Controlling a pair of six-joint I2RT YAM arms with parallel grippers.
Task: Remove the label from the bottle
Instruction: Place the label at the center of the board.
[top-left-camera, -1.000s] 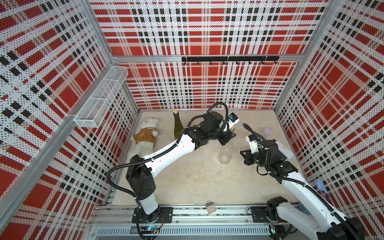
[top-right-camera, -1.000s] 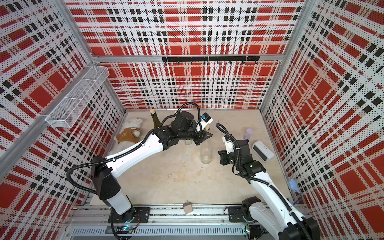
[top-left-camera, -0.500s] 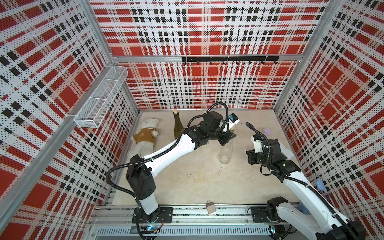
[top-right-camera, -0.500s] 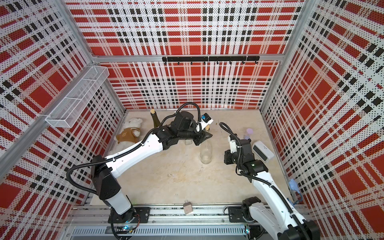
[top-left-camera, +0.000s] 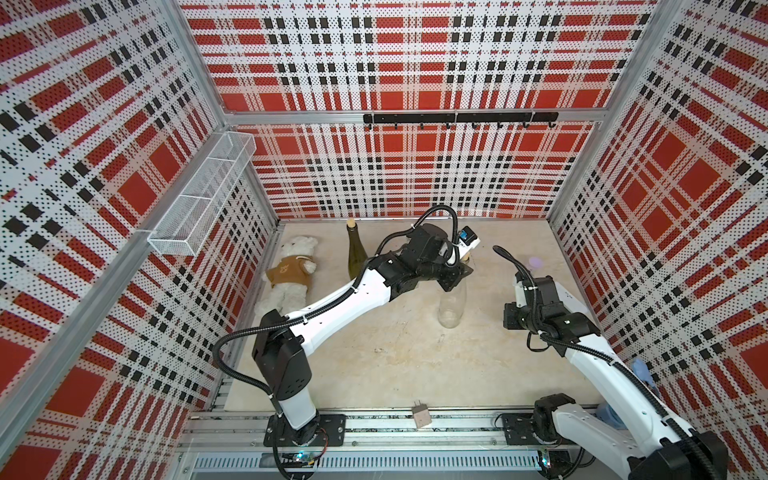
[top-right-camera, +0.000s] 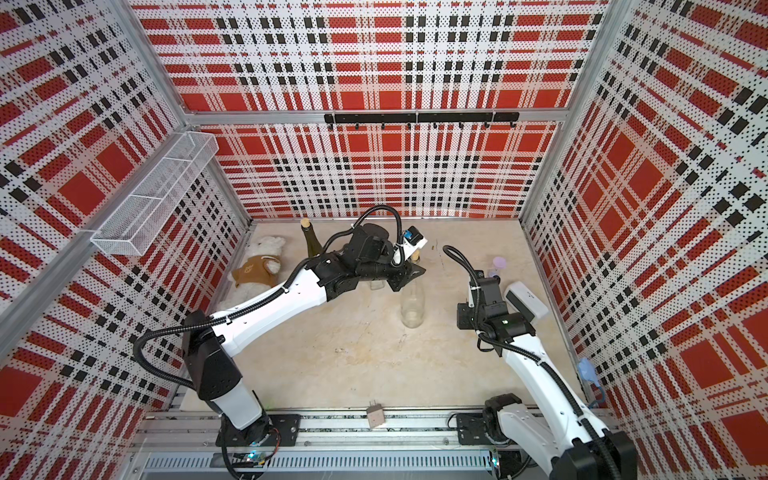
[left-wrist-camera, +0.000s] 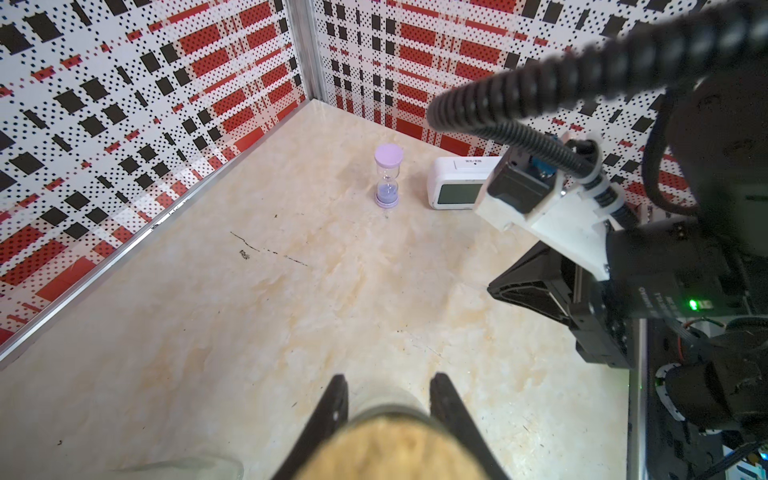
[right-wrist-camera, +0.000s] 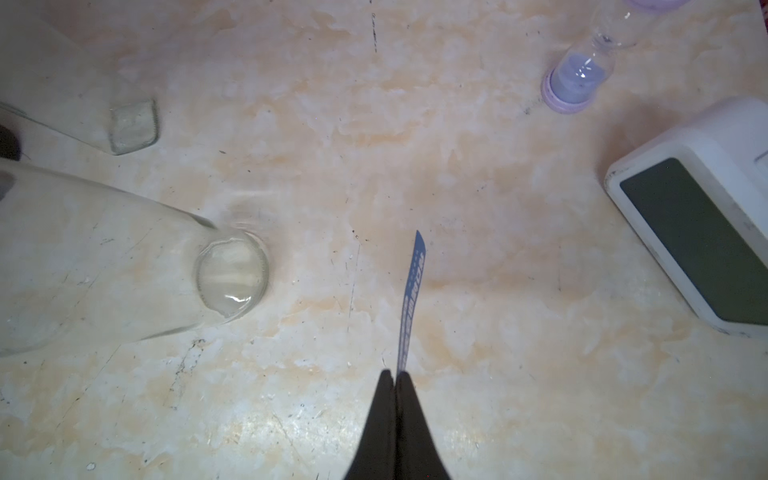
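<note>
Finding: my right pincer (right-wrist-camera: 394, 374) is pressed together on one end of the label (right-wrist-camera: 413, 299), a narrow blue printed strip. Its other end stands free above the table (right-wrist-camera: 478, 257), touching nothing that I can see. Over the last second my right arm has drawn away from the bottle (top-left-camera: 451, 305), toward the side where the hourglass (right-wrist-camera: 575, 79) and the white clock (right-wrist-camera: 698, 232) stand. A second ago that pincer was just beside the glass; now bare tabletop shows between the strip and the bottle in the right wrist view. The bottle itself has not shifted. It stands upright near the middle of the table in both top views, clear glass, with my left pincer (left-wrist-camera: 388, 382) clamped on its neck just under the cork (left-wrist-camera: 395, 453), jaws drawn in against the glass on either side. The left arm's posture is unchanged over the same interval. Assessment: the strip has parted from the bottle, and the glass wall facing the right wrist camera looks bare. The far side of the bottle I cannot check from these views, so I cannot rule out residue or a second piece there. In my judgement the removal proper is done or nearly so. What remains is to lay the strip down clear of the bottle and release the neck without tipping it.
</note>
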